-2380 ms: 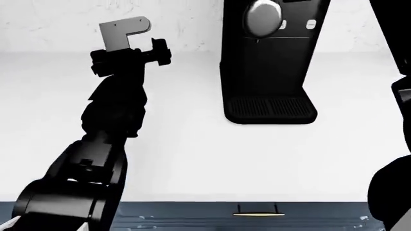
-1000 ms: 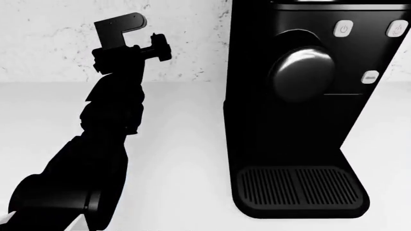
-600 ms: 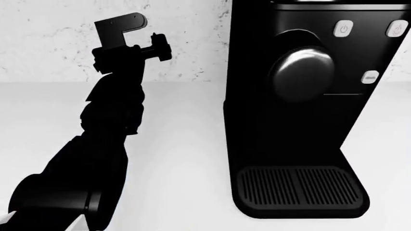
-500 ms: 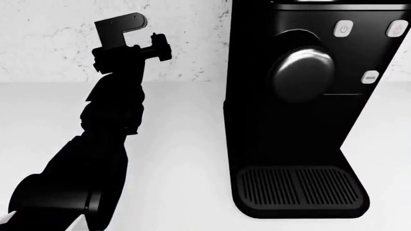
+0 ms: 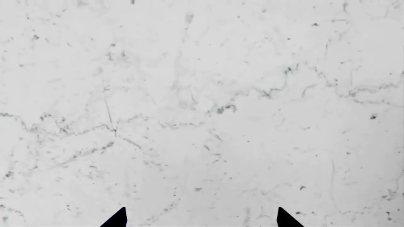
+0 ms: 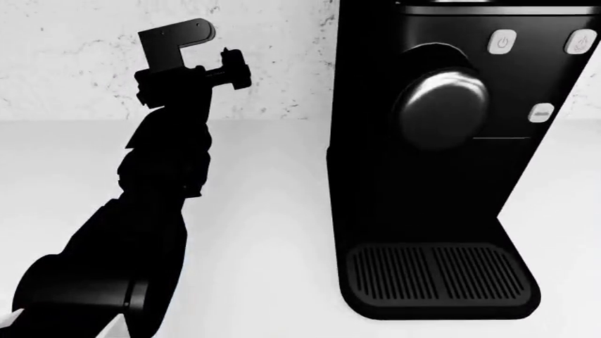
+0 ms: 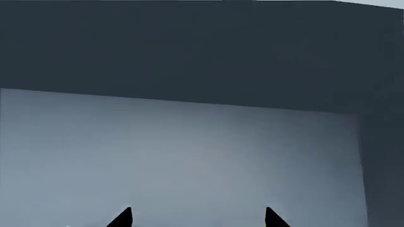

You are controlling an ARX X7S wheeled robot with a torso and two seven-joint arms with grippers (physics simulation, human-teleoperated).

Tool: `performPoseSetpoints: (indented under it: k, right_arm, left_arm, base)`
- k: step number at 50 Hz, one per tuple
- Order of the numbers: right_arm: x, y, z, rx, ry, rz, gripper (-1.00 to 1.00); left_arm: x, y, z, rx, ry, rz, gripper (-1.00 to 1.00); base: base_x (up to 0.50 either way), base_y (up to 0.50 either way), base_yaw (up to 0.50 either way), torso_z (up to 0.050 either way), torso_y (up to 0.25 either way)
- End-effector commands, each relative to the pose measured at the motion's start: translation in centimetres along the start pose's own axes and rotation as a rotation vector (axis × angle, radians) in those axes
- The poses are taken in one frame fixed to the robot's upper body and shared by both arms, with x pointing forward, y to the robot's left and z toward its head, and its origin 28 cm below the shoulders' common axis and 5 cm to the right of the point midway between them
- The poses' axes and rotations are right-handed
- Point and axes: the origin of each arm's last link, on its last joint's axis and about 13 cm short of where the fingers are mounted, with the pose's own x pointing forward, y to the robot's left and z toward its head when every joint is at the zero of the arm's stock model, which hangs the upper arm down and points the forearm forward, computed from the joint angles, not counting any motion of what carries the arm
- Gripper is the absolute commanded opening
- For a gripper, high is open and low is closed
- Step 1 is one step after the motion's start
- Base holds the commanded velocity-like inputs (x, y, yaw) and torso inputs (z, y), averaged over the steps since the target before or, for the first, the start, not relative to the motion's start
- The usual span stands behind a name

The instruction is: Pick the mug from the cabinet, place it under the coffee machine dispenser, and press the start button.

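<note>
White worktop [image 6: 263, 232] spreads beside the coffee machine dispenser [image 6: 441, 105], both my claws [image 5: 200, 218] [image 7: 197, 217] spread empty, no mug visible (cabinet presumably), so reaching blind risks knocking it over.

shiny silver dome dispenser [image 6: 441, 107] on tall black machine, above ribbed drip tray [image 6: 437, 273]
</note>
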Motion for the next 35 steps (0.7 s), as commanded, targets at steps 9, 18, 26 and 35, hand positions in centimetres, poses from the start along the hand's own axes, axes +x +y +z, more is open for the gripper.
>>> performPoseSetpoints:
  k: [9, 18, 26, 35]
  right_arm:
    - [1.9, -0.4, -3.3, 0.033, 0.188, 0.007, 1.0]
    - [2.0, -0.4, -4.0, 0.017, 0.22, 0.005, 1.0]
    - [2.2, -0.5, -5.0, 0.024, 0.267, 0.018, 1.0]
    - [2.6, -0.3, -6.5, 0.032, 0.314, 0.033, 1.0]
  left_arm:
    - [0.0, 0.0, 0.0, 0.004, -0.01, 0.001, 1.0]
    - [0.0, 0.0, 0.0, 0.002, -0.013, -0.003, 1.0]
    - [0.0, 0.0, 0.0, 0.005, -0.013, -0.003, 1.0]
    - [0.0, 0.0, 0.0, 0.004, -0.016, -0.006, 1.0]
  base:
    - [0.0, 0.0, 0.0, 0.0, 0.0]
    - [0.0, 0.0, 0.0, 0.0, 0.0]
    - [0.0, 0.0, 0.0, 0.0, 0.0]
    - [0.0, 0.0, 0.0, 0.0, 0.0]
